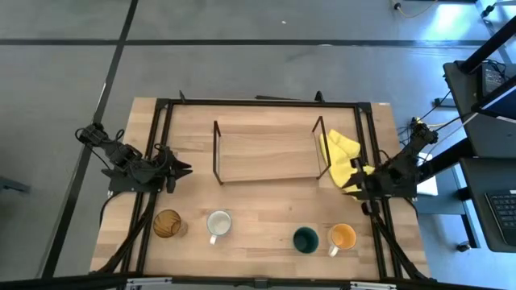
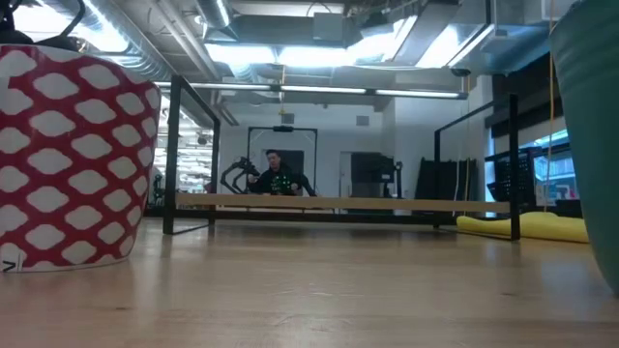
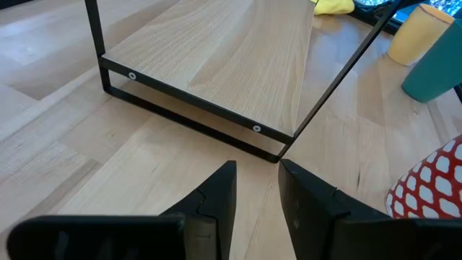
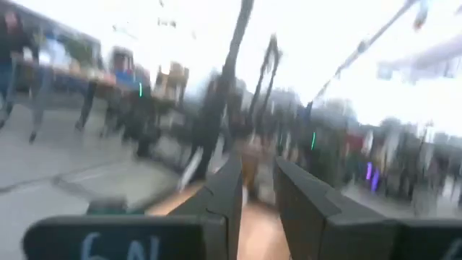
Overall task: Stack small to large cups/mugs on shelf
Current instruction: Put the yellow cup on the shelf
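The shelf (image 1: 270, 153), a light board between black wire end frames, stands at the table's middle and also shows in the left wrist view (image 3: 216, 65). Along the near edge stand the amber tumbler (image 1: 168, 224), the white mug (image 1: 218, 223) with a red-and-white outside (image 2: 68, 159), the dark green cup (image 1: 305, 239) and the orange-inside mug (image 1: 342, 237). My left gripper (image 1: 181, 169) hovers left of the shelf, fingers a narrow gap apart (image 3: 256, 195), empty. My right gripper (image 1: 355, 184) is right of the shelf, fingers a narrow gap apart (image 4: 256, 195), empty.
A yellow cloth (image 1: 343, 157) lies by the shelf's right end frame, next to my right gripper. The table's black frame rails (image 1: 157, 145) run along both sides. A person sits in the room beyond the table (image 2: 276, 174).
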Controlling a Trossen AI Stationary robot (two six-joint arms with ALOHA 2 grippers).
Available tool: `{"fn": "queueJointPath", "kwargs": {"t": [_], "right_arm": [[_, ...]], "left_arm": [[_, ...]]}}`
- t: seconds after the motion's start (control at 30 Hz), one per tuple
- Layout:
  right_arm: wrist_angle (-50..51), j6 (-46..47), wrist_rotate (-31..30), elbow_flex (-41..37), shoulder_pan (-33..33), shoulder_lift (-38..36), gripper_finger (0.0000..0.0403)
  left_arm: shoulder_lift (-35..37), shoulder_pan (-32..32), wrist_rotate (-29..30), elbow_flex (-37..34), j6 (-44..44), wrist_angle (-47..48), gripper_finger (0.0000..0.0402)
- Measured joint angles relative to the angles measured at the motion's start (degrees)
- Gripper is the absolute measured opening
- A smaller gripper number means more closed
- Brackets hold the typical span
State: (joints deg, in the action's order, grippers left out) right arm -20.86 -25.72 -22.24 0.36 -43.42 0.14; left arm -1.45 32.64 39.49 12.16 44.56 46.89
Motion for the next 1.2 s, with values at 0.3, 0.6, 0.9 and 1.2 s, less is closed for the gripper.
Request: {"fn": "queueJointPath", "kwargs": {"t": [0.3, 0.6, 0.9, 1.2], "right_arm": [[-18.0, -10.4, 6.6, 0.0, 0.0, 0.0, 0.0083], [-44.7, -14.8, 17.4, 4.9, 0.0, 0.0, 0.0083], [-37.2, -10.0, 8.7, 6.0, 0.0, 0.1, 0.0083], [-21.4, 4.5, -2.5, 22.1, 0.0, 11.1, 0.0083]], "left_arm": [[0.0, 0.0, 0.0, 0.0, 0.0, 0.0, 0.0099], [0.0, 0.0, 0.0, 0.0, 0.0, 0.0, 0.0098], [0.0, 0.0, 0.0, 0.0, 0.0, 0.0, 0.0098], [0.0, 0.0, 0.0, 0.0, 0.0, 0.0, 0.0099]]}}
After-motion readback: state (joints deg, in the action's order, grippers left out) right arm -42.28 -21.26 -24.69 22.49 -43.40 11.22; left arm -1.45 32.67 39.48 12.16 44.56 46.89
